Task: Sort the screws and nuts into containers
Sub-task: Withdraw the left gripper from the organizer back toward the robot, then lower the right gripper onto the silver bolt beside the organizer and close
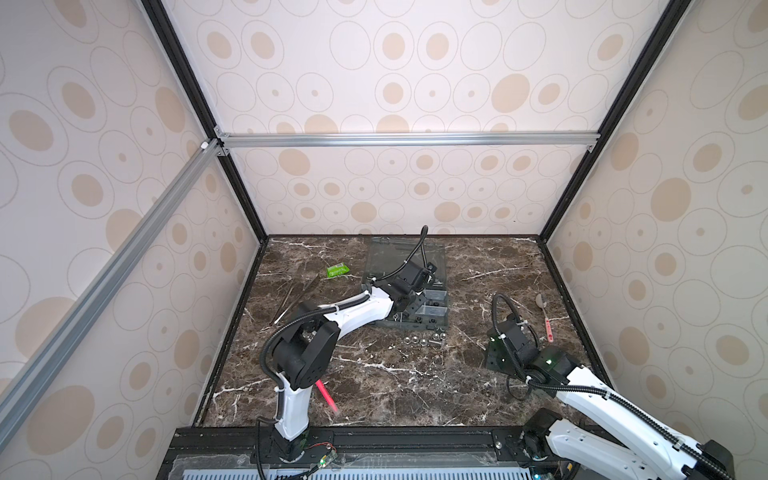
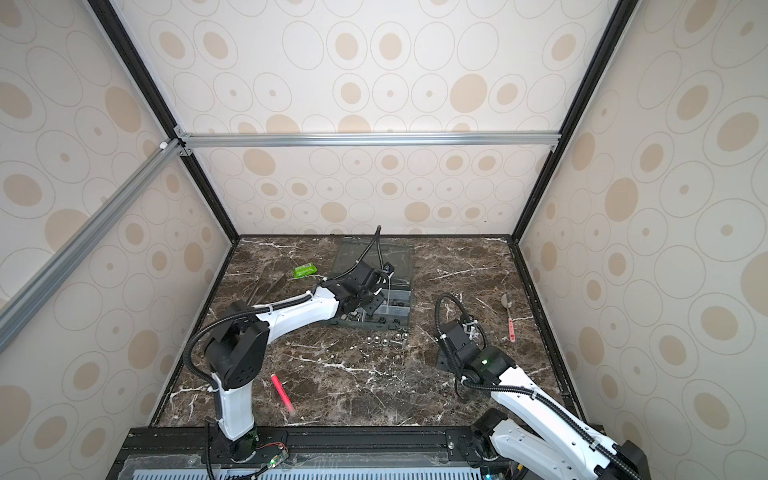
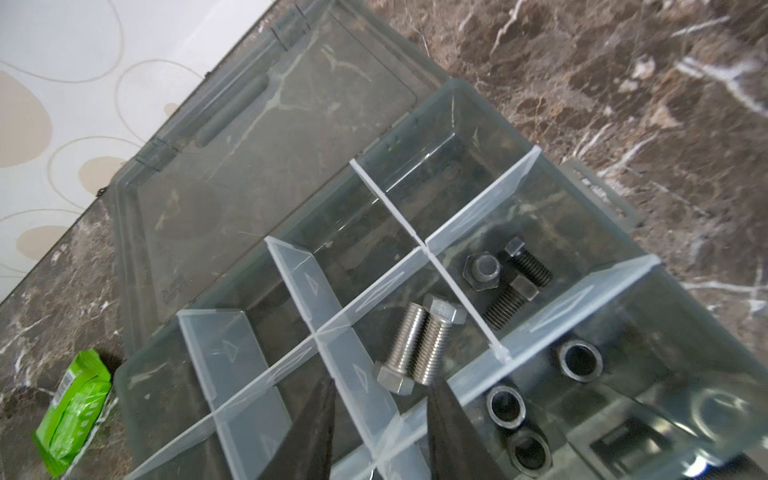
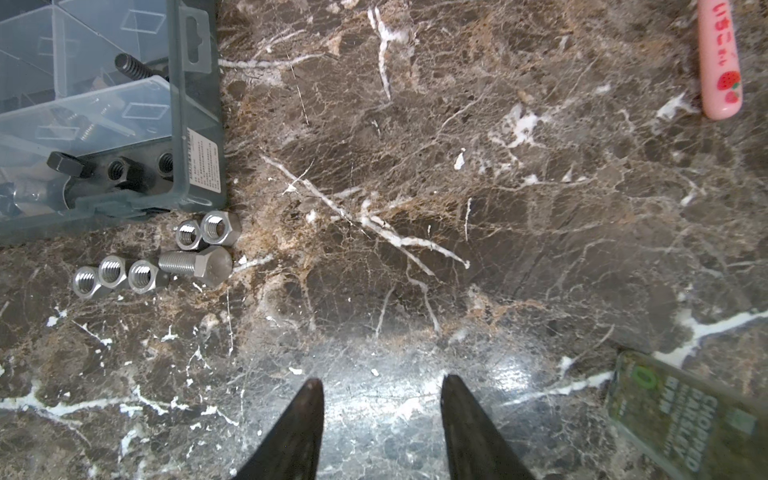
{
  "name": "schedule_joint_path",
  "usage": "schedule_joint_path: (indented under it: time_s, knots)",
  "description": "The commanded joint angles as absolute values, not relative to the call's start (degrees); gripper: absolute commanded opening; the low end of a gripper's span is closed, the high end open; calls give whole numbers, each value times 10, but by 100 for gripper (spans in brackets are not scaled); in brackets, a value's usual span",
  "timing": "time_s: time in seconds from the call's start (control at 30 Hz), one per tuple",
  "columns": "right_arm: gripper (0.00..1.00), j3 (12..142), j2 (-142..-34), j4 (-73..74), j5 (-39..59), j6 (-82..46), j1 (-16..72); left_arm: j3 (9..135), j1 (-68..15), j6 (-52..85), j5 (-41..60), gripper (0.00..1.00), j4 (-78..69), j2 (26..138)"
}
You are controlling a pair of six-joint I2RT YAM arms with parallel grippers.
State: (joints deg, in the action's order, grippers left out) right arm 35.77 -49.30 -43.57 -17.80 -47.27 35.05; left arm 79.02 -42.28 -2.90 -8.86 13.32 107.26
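Two silver screws [image 3: 419, 345] lay side by side in a middle compartment of the organiser box [image 3: 490, 95]. Black screws [image 3: 515, 278] filled the compartment to their right, and black nuts [image 3: 505, 405] the one nearer, so each kind had its own home. The left gripper [image 3: 382, 388] hung straight over the silver pair with its jaws apart and nothing pinched between them. By the look of it, that was a drop-off pose, low over the dividers so a bolt could not bounce into the wrong cell.

Just in front of the box's near edge, five silver nuts [image 4: 112, 270] and a lone silver screw [image 4: 195, 264] waited on the marble table [image 4: 498, 208], unsorted and tightly bunched. That bunching could make a clean pick fiddly.

To their right the right gripper [image 4: 380, 382] hovered over bare marble, fingers spread and empty, probably keeping clear of the left arm. Out at the fringes sat the clutter: a green packet [image 3: 70, 411] and tweezers [image 1: 291, 299] on the far left, and a pink-handled spoon [image 4: 719, 62] on the right, all well apart from the hardware.
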Motion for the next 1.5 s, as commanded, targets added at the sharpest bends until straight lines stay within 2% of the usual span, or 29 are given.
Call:
schedule_joint_path:
  time_s: [0.0,0.37,0.8,1.23,1.47]
  knots:
    - [50,361,-499,-432,-182,-472,348,753,-416,18,-70,37,88,1005]
    - [49,359,-550,-385,-153,-467,348,586,-413,123,-53,39,39,836]
    - [48,393,-663,-317,-99,-450,349,386,-413,222,-74,41,9,672]
    - [45,438,-768,-255,-53,-439,355,226,-411,324,-73,46,3,468]
    - [43,485,-834,-244,-43,-424,363,178,-411,358,-69,47,3,401]
